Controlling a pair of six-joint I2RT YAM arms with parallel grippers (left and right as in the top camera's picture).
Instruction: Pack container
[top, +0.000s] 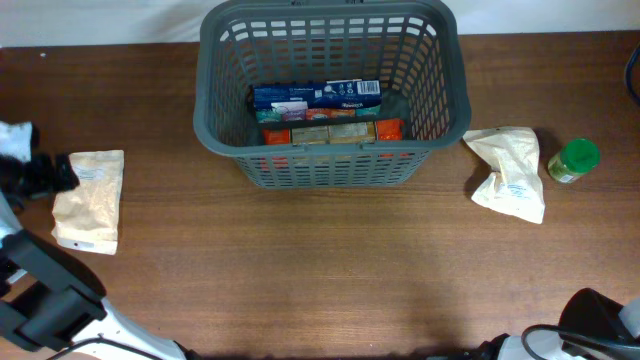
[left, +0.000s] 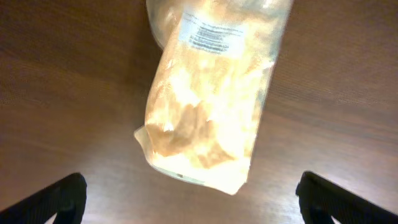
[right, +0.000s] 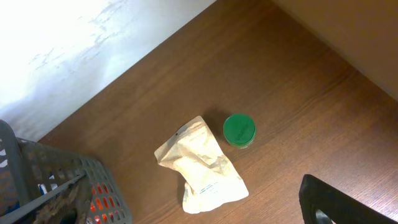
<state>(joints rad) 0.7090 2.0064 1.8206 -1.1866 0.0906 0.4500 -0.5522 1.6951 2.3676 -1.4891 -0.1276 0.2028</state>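
Container (top: 325, 100) sits at the far worktop (top: 320, 270) edge, open room in front; left gripper (left: 191, 186) spread wide above a pouch (left: 211, 106); right gripper (right: 336, 202) open.

Pale bag (left: 208, 93) on tbl (left: 62, 93), claw (left: 189, 190) wide.

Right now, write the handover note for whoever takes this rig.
Left gripper: open, empty, hovering over the left pouch.
Right gripper: open.
Container: top centre of the table, boxes already inside.
Left to pack: the left pouch, plus the crumpled pouch and green-lidded jar right of the container, all lying on the table.
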